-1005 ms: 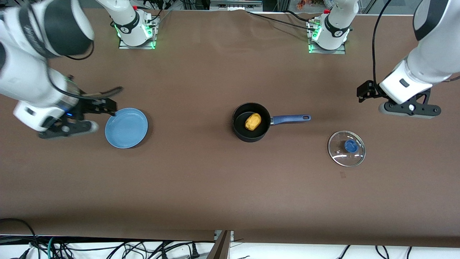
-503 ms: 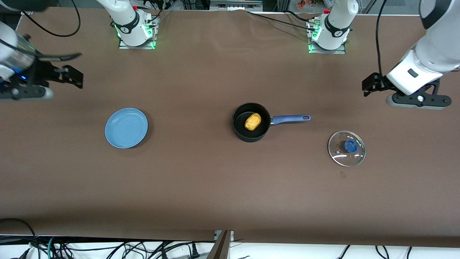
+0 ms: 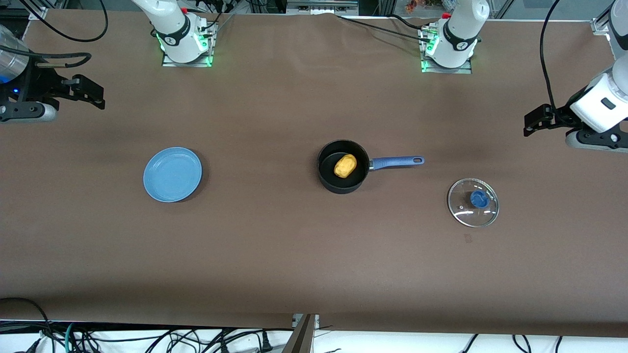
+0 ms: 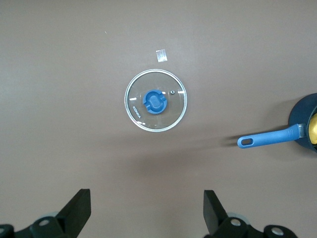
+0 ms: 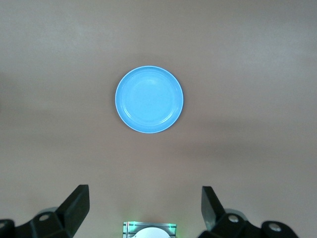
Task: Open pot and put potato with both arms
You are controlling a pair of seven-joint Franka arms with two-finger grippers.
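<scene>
The black pot [image 3: 326, 171] stands open in the middle of the table, its blue handle [image 3: 396, 162] pointing toward the left arm's end. The yellow-orange potato [image 3: 345, 165] lies inside it. The glass lid [image 3: 463, 208] with its blue knob lies flat on the table, nearer the front camera than the handle's tip; it also shows in the left wrist view [image 4: 173, 106]. My left gripper [image 3: 532, 121] is open and empty, high over the table at its own end [image 4: 147, 198]. My right gripper [image 3: 91, 93] is open and empty, high over its own end [image 5: 144, 196].
A flat blue plate [image 3: 172, 174] lies empty toward the right arm's end and shows in the right wrist view [image 5: 149, 99]. A small scrap of tape [image 3: 468, 238] lies just nearer the front camera than the lid. The arm bases [image 3: 185, 44] stand along the back edge.
My right gripper has left the blue plate's edge and pulled up and out toward its end of the table. My left gripper has drifted outward toward its end. Pot, potato and lid have not moved.
</scene>
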